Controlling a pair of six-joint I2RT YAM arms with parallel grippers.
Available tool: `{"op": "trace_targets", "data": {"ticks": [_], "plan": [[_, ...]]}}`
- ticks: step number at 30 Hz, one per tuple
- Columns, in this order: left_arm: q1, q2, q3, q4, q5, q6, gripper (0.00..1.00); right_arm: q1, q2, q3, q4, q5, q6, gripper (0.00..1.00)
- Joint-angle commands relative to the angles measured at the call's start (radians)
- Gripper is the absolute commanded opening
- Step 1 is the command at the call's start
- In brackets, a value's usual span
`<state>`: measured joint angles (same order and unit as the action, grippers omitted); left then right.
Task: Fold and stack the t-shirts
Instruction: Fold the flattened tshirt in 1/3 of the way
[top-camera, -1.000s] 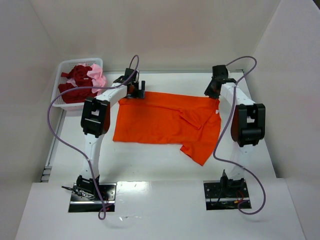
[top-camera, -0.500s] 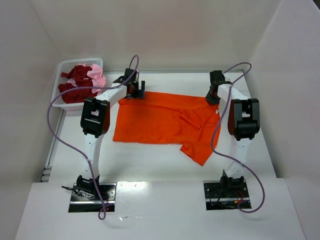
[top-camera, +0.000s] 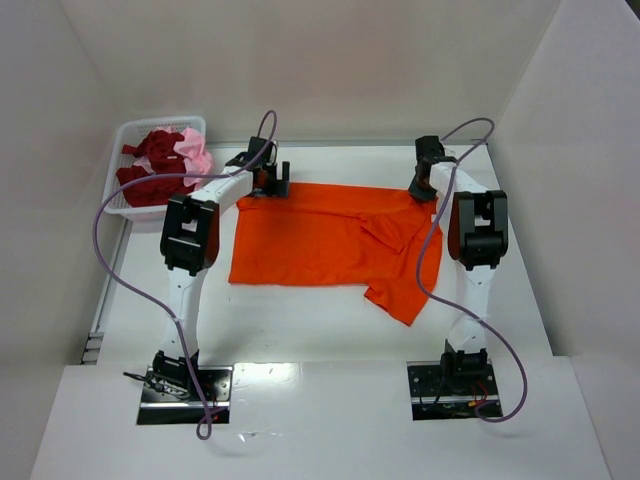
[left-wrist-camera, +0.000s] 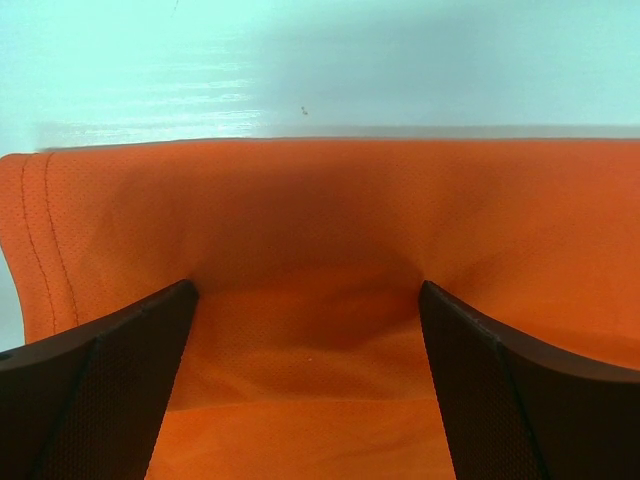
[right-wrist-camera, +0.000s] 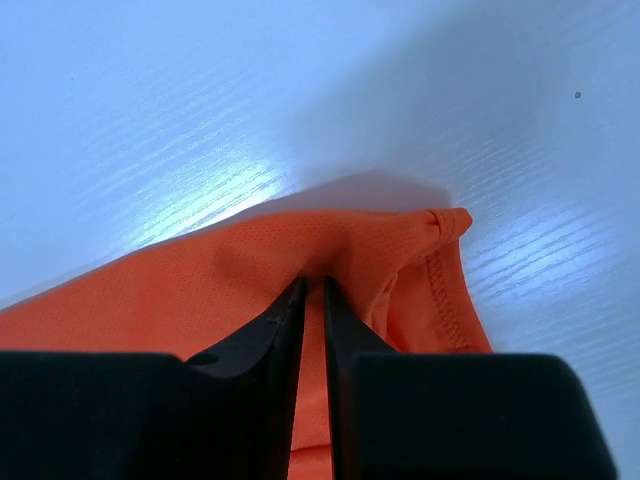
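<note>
White walls close round a white table (top-camera: 300, 320). On it a bright orange cloth t-shirt (top-camera: 330, 245) lies spread flat across the far half, its long axis running from the left edge toward the right edge. The left pincer (left-wrist-camera: 308, 300) hangs over the shirt's far-left corner with its fingers wide apart, straddling the cloth just inside the far hem and gripping nothing. The right pincer (right-wrist-camera: 312, 290) sits at the far-right corner, fingers drawn almost together on a raised pinch of orange fabric beside the stitched edge. So each arm has its own far corner, and the shirt's body stretches away from both pincers toward the near edge. I judge the fold would carry the far edge nearward. Bare table lies open there, between the shirt and the arm bases; one sleeve trails toward the near-right. At the far-left corner a white plastic mesh basket (top-camera: 112, 165) holds crumpled dark red t-shirts (top-camera: 148, 175) and a pale pink t-shirt (top-camera: 195, 153), just beside the left arm.
</note>
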<state>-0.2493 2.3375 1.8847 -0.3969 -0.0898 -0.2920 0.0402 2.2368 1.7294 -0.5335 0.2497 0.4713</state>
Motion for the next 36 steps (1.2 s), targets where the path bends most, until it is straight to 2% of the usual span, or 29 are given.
{"op": "trace_targets", "data": {"ticks": [1, 4, 8, 11, 15, 22, 36], "plan": [[0.015, -0.015, -0.039, -0.112, 0.028, -0.029, 1.0, -0.011, 0.041, 0.044, -0.005, 0.028, -0.019, 0.18], [0.015, -0.024, -0.039, -0.112, 0.028, -0.038, 1.0, -0.02, 0.053, 0.056, 0.018, 0.028, -0.042, 0.18], [0.015, -0.035, -0.039, -0.122, 0.028, -0.047, 1.0, -0.03, 0.064, 0.119, -0.011, 0.008, -0.051, 0.23], [0.015, -0.053, -0.039, -0.122, 0.028, -0.047, 1.0, -0.03, 0.014, 0.096, 0.018, -0.003, -0.06, 0.26], [0.024, -0.075, -0.03, -0.122, 0.019, -0.056, 1.0, -0.039, -0.011, 0.096, 0.055, -0.012, -0.094, 0.34], [0.035, -0.075, -0.006, -0.132, -0.008, -0.056, 1.0, -0.039, 0.07, 0.18, 0.046, -0.01, -0.117, 0.34], [0.035, -0.053, 0.045, -0.132, -0.008, -0.065, 1.0, -0.039, 0.153, 0.219, 0.078, -0.049, -0.117, 0.34]]}}
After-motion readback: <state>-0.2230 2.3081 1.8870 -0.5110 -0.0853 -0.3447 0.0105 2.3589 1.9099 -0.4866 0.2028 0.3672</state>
